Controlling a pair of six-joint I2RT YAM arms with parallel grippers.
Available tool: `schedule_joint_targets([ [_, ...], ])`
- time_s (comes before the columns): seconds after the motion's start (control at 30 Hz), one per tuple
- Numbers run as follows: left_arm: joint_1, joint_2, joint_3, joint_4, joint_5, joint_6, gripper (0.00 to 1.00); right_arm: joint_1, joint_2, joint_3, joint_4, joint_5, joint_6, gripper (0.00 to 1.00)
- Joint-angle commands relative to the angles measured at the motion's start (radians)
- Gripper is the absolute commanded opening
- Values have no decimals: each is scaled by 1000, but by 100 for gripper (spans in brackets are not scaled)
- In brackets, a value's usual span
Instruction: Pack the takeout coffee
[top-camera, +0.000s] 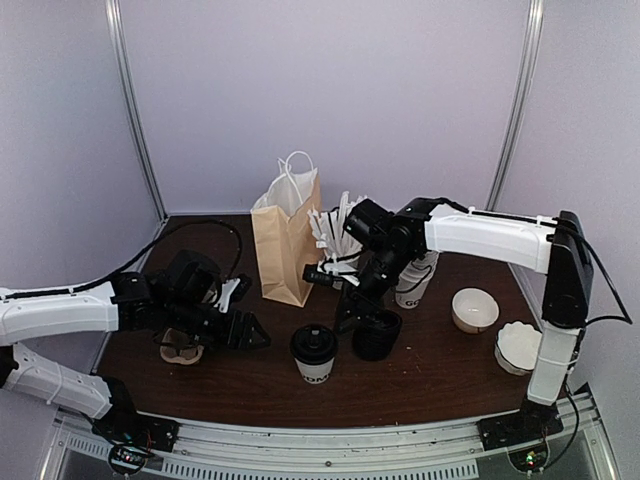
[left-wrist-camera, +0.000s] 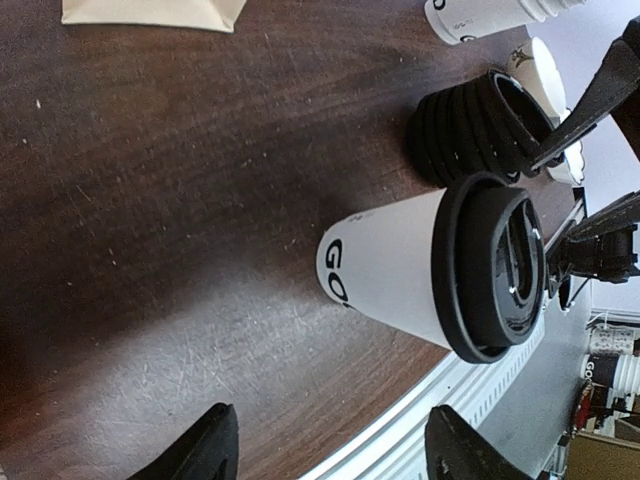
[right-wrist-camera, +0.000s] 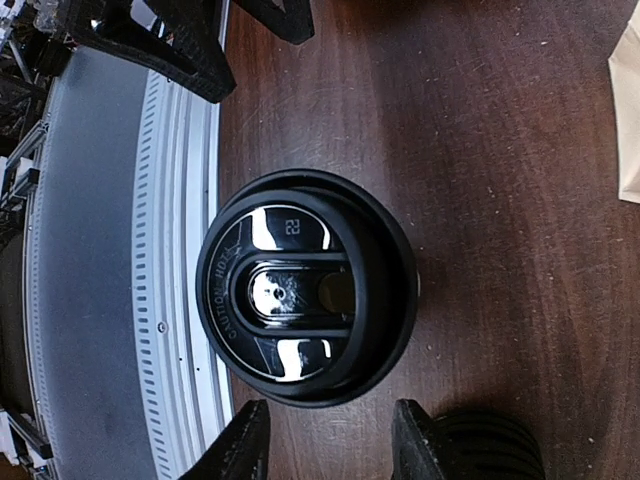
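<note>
Robot lab booth, plain lilac wall panels (top-camera: 330, 90), dark wooden table (top-camera: 250, 385)

Takeout coffee (top-camera: 314, 360) was white with black lettering, glossy black lid. Paper bag (top-camera: 285, 245) was tan. Tabletop (top-camera: 430, 385) showed dark brown wood grain. Lid stack (top-camera: 377, 336) was black.
</note>
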Motion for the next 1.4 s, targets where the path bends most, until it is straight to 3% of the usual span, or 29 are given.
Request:
schedule_joint_targets([
  [0.0, -12, 0, -29, 114, 65, -95, 68, 10, 27, 45, 7, -88, 67, 47],
  [0.33, -15, 129, -39, 289, 108, -134, 69, 12, 76, 57, 8, -106, 92, 47],
  [0.6, -16, 176, -36, 334, 124, -141, 69, 26, 100, 34, 28, -44, 115, 45],
  [0.8, -16, 174, -36, 307, 123, -139, 69, 35, 106, 26, 38, -40, 128, 42],
  [1.07, -39, -7, -55, 162, 85, -113, 73, 35, 90, 30, 34, -24, 131, 43],
  [1.37, -108, 91, -72, 244, 135, -135, 74, 35, 70, 35, 26, -39, 131, 48],
])
